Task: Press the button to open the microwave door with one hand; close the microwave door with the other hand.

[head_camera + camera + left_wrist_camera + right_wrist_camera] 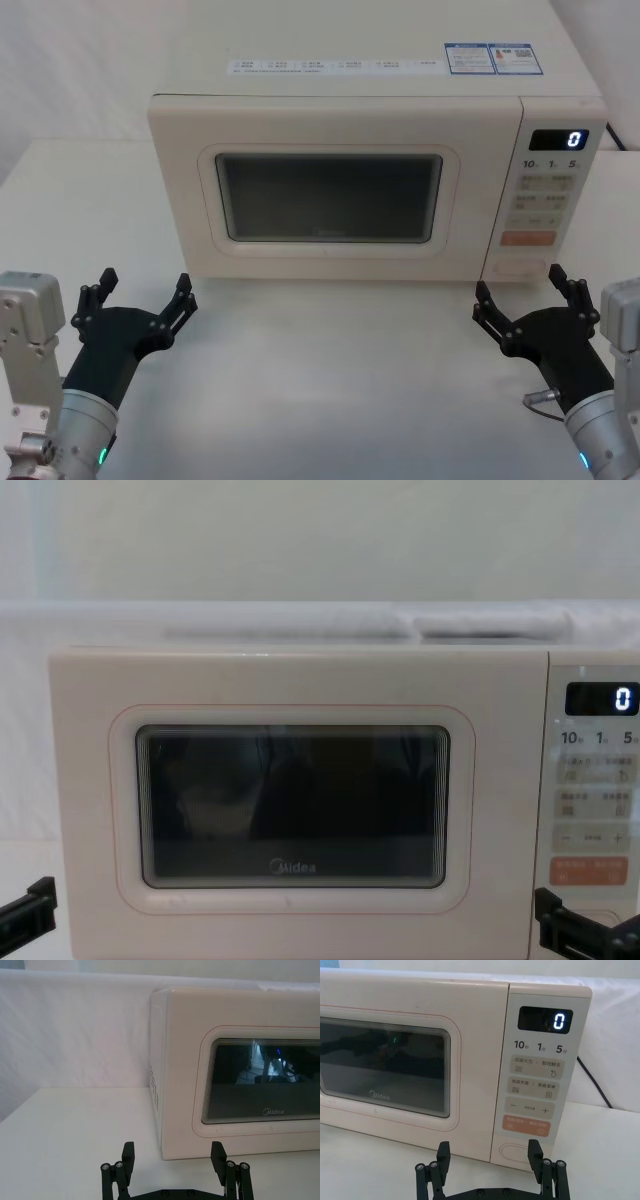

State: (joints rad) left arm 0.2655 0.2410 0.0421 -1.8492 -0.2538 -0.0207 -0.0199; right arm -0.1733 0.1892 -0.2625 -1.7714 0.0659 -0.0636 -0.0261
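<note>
Head view: microwave door (330,190) flush shut, display reads 0 — nothing of the task done yet; press and close both remain. Left end effector (142,296) rests low over the white tabletop (330,380) in front of the microwave's left corner, fingers spread wide, empty. Right end effector (522,292) sits in front of the control panel (545,190), also wide open and empty, close to the button (520,270) at the panel's bottom but not touching.

Left wrist view: left end effector (172,1157) points at the door's (260,1075) left edge, apart from it.

Right wrist view: right end effector (489,1155) lines up with the button (520,1152), under the orange key (526,1126) — likely the pressing arm.

Chest view: door (290,800) closed, right end effector (590,935) low by the panel.
</note>
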